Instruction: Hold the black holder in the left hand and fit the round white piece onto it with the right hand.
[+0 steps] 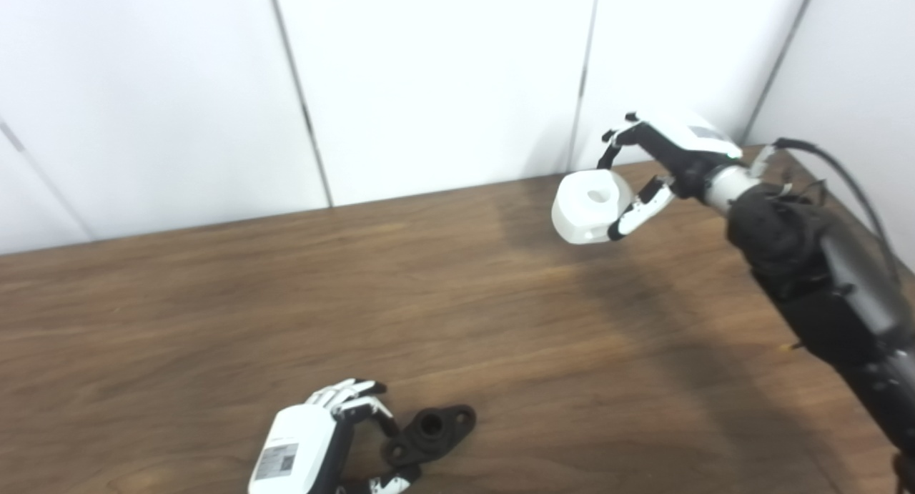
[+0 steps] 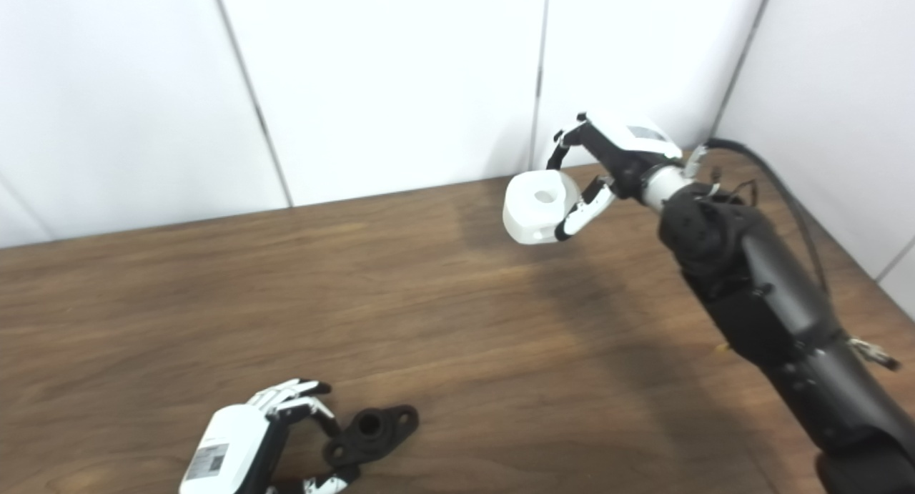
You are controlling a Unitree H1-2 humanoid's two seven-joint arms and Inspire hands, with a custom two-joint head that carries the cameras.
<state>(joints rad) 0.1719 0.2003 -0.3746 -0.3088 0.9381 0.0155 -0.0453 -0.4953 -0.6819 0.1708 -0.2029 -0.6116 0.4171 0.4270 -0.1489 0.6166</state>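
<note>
Left eye view, read from left to right: the left hand (image 1: 307, 447) sits low at the near edge of the wooden table (image 1: 214, 315), fingers curled around one end of the black holder (image 1: 431, 431), thumb below and fingertips above its lobe. The holder, a flat flanged part with a raised central boss and a bore, appears to rest on the table; whether the fingers actually clamp it or only cage it cannot be told from either view. A small grey label is fixed to the back of this hand, but its print is too fine to read. Farther right and well apart from the holder, the right hand (image 1: 661, 172) is raised over the far side of the table, pinching the round white piece (image 1: 590, 206) between fingers above and thumb below; the piece hangs clear of the surface, its central hole facing up toward the cameras. A second label on the back of the right hand is likewise illegible, and no brand marking shows elsewhere. Judged step: both parts are in hand or nearly so, but mating has not begun. The next move would call for securing and lifting the holder, carrying the white piece across and down toward it, and lining its hole up with the boss before pressing home.
</note>
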